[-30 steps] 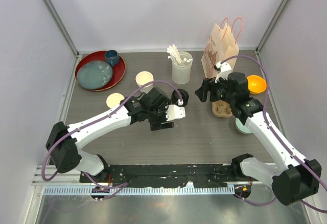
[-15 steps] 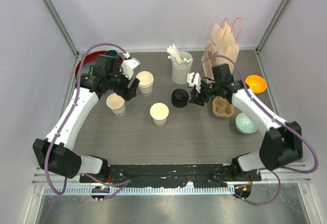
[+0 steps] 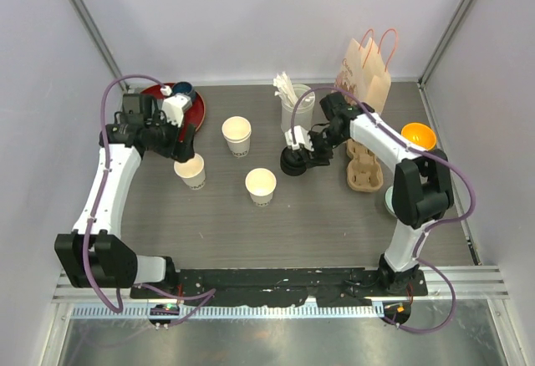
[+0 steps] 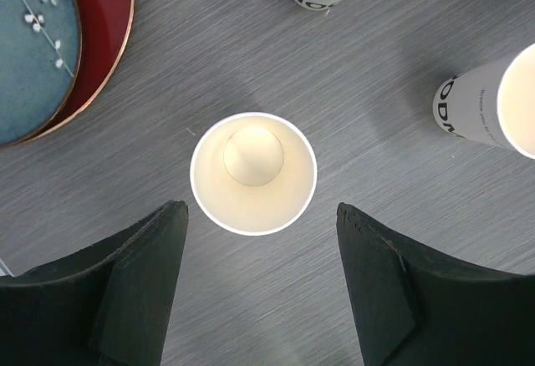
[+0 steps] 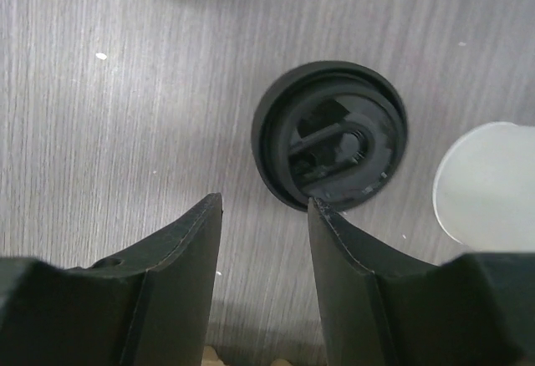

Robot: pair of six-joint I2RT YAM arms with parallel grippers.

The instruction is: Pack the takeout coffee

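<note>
L gripper spread wide, empty, hovering over an open cup by the red tray; a jaw each side, not touching. R gripper part-spread, empty; black lid lies just past its tips, mid-table. Step: picking up cup + lid. Next: L drops & squeezes cup; R reaches fwd, pinches lid rim.
</note>
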